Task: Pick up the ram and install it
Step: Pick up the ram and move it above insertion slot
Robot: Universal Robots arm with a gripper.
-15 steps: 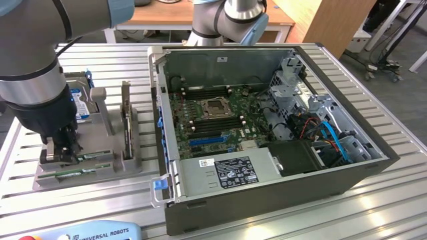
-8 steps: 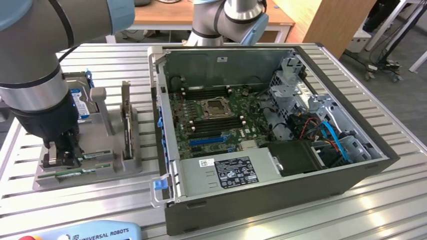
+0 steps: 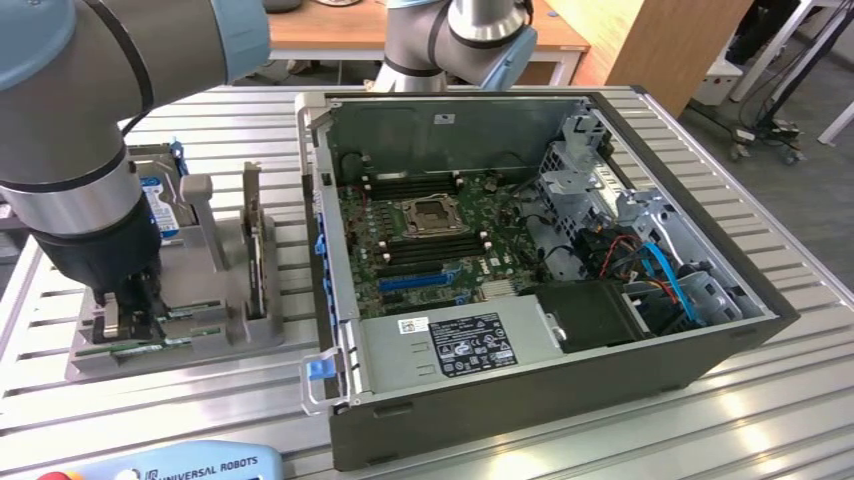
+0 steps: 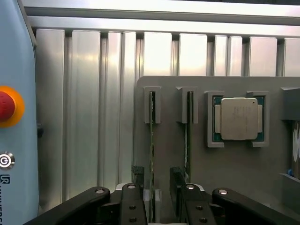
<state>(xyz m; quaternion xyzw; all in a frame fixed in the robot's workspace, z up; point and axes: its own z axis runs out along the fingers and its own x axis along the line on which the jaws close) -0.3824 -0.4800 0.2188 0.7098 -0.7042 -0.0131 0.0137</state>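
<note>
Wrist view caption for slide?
Open end effector straddles one RAM stick standing in the grey holder; second stick and processor alongside.

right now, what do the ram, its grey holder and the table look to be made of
The ram: a thin green strip seen edge-on, with a dull finish; it looks like circuit-board laminate, probably fibreglass.
The grey holder: even matt grey with no glints, so probably plastic, perhaps printed.
The table: bright ribbed slats with streaked reflections, most likely bare aluminium profile.
</note>
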